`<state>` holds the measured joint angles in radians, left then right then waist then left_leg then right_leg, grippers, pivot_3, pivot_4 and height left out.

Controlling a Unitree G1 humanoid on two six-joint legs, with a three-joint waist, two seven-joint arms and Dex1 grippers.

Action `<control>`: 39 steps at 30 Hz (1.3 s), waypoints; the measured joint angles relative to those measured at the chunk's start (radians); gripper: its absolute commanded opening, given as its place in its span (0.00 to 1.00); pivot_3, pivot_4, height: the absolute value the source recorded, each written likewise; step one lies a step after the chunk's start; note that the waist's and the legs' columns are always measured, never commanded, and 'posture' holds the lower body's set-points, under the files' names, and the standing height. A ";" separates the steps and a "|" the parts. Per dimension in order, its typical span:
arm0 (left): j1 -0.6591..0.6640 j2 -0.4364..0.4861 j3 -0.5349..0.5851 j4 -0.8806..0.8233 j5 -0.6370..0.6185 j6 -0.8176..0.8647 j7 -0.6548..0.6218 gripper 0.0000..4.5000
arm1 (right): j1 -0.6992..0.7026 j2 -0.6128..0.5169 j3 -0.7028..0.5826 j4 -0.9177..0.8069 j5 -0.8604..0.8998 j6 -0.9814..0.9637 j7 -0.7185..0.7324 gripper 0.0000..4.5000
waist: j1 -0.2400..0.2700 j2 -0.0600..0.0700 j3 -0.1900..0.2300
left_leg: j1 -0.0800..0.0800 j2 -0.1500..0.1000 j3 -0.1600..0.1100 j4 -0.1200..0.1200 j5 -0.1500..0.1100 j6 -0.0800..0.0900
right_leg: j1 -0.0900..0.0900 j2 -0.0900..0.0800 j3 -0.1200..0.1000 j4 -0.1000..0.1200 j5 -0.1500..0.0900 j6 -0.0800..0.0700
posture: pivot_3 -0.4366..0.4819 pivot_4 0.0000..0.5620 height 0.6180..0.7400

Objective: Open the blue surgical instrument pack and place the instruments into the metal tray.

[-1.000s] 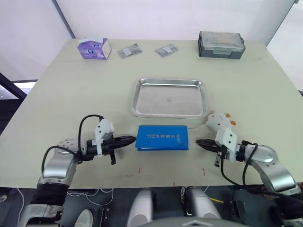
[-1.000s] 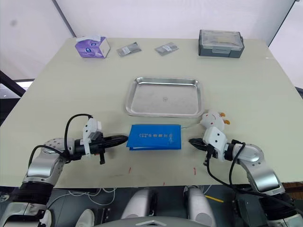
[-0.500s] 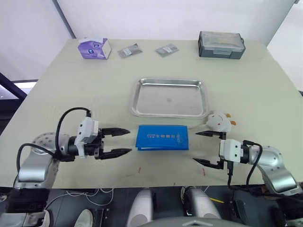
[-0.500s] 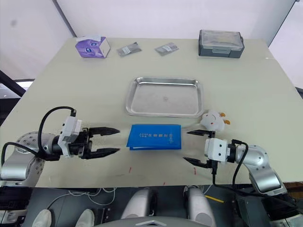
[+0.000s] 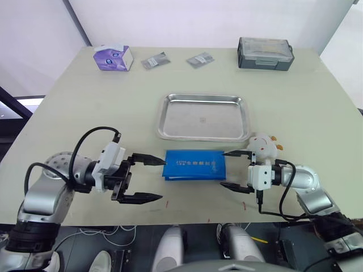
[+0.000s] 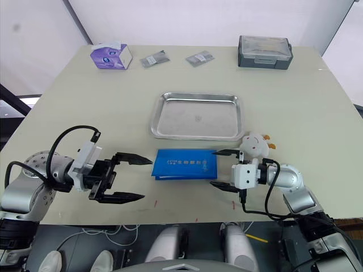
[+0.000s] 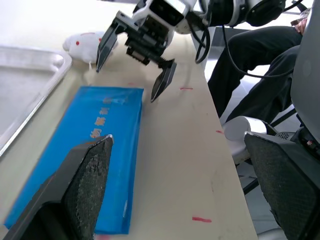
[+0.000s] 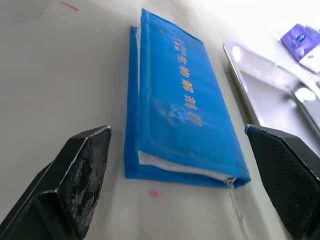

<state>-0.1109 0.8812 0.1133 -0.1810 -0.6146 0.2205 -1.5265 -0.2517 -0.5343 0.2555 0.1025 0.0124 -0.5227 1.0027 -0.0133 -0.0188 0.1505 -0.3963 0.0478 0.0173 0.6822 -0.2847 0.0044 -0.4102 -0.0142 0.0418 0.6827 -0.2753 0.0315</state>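
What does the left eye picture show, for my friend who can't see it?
A closed flat bright-blue fabric pouch lies on a pale table, between the open left gripper and open right gripper. Behind it sits an empty shiny steel tray.

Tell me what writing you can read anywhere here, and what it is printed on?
Blue surgical instrument pack: one row of pale characters along its top face, including 生物解剖 (biological dissection).
Purple tissue box: a white printed patch, too small to read.
Metal tray: a tiny mark at its centre, unreadable.
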 measured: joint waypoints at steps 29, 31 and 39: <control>-0.014 0.011 0.001 0.000 -0.018 0.011 0.002 1.00 | -0.098 0.003 0.085 0.216 -0.084 -0.264 -0.053 0.01 | 0.000 0.000 0.000 | 0.000 0.000 0.000 0.000 0.000 0.000 | 0.000 0.000 0.000 0.000 0.000 0.000 | 0.48 0.27 0.93; -0.014 0.011 0.001 0.000 -0.018 0.011 0.002 1.00 | -0.098 0.003 0.085 0.221 -0.081 -0.271 -0.055 0.01 | 0.000 0.000 0.000 | 0.000 0.000 0.000 0.000 0.000 0.000 | 0.000 0.000 0.000 0.000 0.000 0.000 | 0.48 0.27 0.93; -0.013 0.010 0.011 0.000 -0.019 0.009 0.004 1.00 | -0.070 -0.075 0.086 0.111 0.100 -0.197 0.050 0.01 | 0.001 0.000 0.000 | 0.000 0.000 0.000 0.000 0.000 0.000 | 0.000 -0.001 0.000 0.000 0.000 0.000 | 0.48 0.27 0.93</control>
<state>-0.1237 0.8907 0.1243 -0.1810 -0.6336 0.2294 -1.5221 -0.3216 -0.6089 0.3416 0.2136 0.1124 -0.7202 1.0523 -0.0127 -0.0185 0.1507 -0.3963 0.0479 0.0170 0.6826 -0.2847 0.0044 -0.4102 -0.0149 0.0417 0.6831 -0.2753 0.0314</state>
